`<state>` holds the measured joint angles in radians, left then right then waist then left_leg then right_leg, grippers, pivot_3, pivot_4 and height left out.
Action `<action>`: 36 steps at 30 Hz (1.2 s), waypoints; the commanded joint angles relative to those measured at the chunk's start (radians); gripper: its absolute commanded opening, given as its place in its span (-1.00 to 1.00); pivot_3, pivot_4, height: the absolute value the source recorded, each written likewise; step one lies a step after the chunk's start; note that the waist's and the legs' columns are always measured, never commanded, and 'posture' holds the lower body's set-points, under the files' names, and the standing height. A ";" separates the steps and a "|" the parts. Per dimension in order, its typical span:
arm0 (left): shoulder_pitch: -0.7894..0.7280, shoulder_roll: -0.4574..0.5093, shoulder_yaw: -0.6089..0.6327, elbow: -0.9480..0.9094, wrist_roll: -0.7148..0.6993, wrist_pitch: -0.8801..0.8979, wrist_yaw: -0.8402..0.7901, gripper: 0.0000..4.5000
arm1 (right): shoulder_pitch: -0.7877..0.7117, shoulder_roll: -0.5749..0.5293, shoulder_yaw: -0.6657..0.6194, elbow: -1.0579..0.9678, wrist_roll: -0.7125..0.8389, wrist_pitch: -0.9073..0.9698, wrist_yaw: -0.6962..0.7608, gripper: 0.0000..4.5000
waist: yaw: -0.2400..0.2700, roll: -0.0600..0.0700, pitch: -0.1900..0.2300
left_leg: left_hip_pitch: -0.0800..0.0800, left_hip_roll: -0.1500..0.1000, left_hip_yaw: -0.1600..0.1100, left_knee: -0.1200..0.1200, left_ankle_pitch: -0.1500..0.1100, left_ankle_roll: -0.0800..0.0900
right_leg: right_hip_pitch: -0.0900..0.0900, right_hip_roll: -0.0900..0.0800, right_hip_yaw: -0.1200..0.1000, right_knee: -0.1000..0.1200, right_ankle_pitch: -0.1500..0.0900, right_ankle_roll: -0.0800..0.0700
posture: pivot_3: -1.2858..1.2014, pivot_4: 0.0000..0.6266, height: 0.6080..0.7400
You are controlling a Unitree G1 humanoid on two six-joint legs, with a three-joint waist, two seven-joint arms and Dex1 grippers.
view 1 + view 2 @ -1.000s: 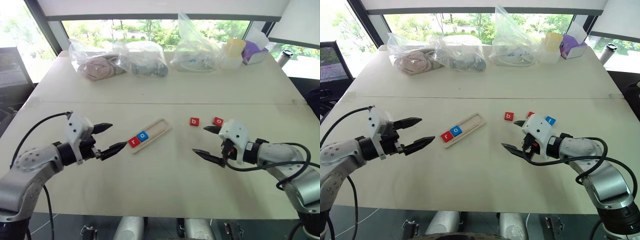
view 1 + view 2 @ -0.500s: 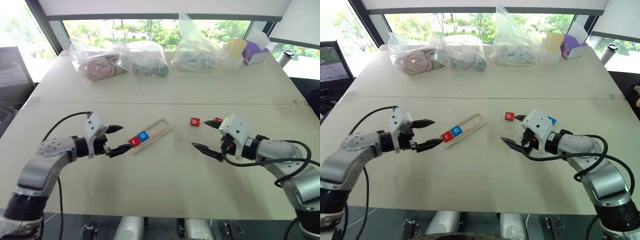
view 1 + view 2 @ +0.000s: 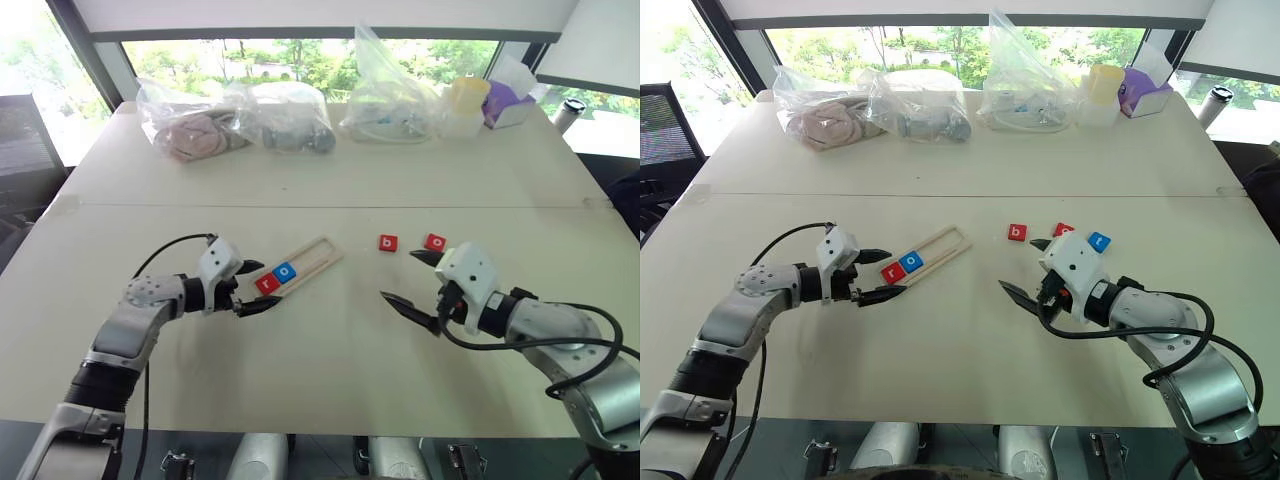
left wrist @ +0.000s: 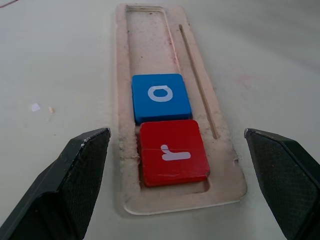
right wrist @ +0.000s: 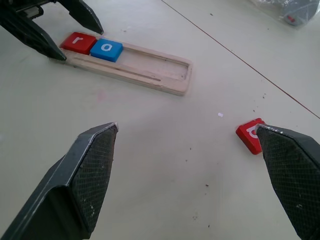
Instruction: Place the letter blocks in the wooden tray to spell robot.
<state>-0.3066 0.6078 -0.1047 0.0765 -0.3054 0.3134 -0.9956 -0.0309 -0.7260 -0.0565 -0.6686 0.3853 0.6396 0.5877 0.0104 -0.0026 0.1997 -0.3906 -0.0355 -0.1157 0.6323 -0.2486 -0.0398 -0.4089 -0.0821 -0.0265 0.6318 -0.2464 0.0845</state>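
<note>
White tabletop runs back to a window, and on it lies the wooden tray, angled, with two letter blocks seated at its near end: the red r at the very end and the blue o touching it on the far side. What remains of the slot beyond them is bare wood.

Just at that near end sits the left gripper, its two black fingers spread wide and holding nothing. In the left wrist view the red r lies straight ahead between the fingertips, with the tray's end corner reaching toward them; whether a finger touches the tray cannot be told.

Well apart, on the other side of the table, the right gripper hovers with its fingers also splayed wide and empty. Just beyond its upper finger lie the red b and a red o, side by side but not touching. A blue t lies next to the red o, on its outer side.

Along the far edge by the window stand clear plastic bags, a yellow-lidded container and a purple box.
</note>
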 commanded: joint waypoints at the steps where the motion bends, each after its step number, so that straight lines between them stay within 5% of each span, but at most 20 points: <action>1: 0.018 -0.005 -0.014 -0.014 0.037 -0.028 0.015 1.00 | 0.003 0.003 -0.030 -0.047 0.001 -0.001 -0.014 0.99 | 0.001 0.000 0.000 | 0.000 0.000 0.000 0.000 0.000 0.000 | 0.000 0.000 0.000 0.000 0.000 0.000 | 0.03 -0.52 1.00; 10: 0.044 -0.010 -0.030 0.042 0.145 -0.111 0.086 1.00 | 0.011 0.001 -0.030 -0.055 -0.010 0.003 -0.030 0.99 | 0.002 0.000 -0.001 | 0.002 0.000 0.000 0.000 0.000 0.000 | 0.002 0.000 0.000 0.000 0.000 0.000 | 0.03 -0.52 1.00; 23: 0.105 -0.011 0.006 0.067 0.083 -0.052 0.088 1.00 | -0.005 -0.002 -0.017 -0.047 -0.017 0.003 -0.032 0.99 | -0.007 0.002 -0.017 | 0.005 0.000 0.000 0.000 0.000 0.000 | 0.004 0.000 0.000 0.000 0.000 0.000 | 0.03 -0.52 1.00; 27: 0.104 -0.008 0.005 0.071 0.080 -0.047 0.078 0.44 | -0.011 -0.005 -0.017 -0.044 -0.019 0.003 -0.027 1.00 | -0.011 0.004 -0.018 | 0.005 0.001 0.000 -0.001 0.000 0.000 | 0.004 0.001 0.000 0.001 0.000 0.000 | 0.03 -0.52 1.00; 36: 0.101 0.009 -0.034 0.011 0.078 -0.044 0.002 0.40 | -0.022 -0.023 -0.041 -0.045 -0.009 0.013 -0.012 1.00 | -0.021 0.004 -0.018 | 0.005 0.001 0.000 -0.001 0.000 0.000 | 0.004 0.000 0.000 0.001 0.000 0.000 | 0.03 -0.52 1.00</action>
<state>-0.2370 0.5981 -0.0888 0.0877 -0.2495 0.2370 -0.9486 -0.0353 -0.7349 -0.0589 -0.6748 0.3686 0.6531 0.5701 -0.0107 0.0013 0.1814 -0.3853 -0.0349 -0.1156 0.6316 -0.2486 -0.0397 -0.4048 -0.0816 -0.0265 0.6325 -0.2465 0.0841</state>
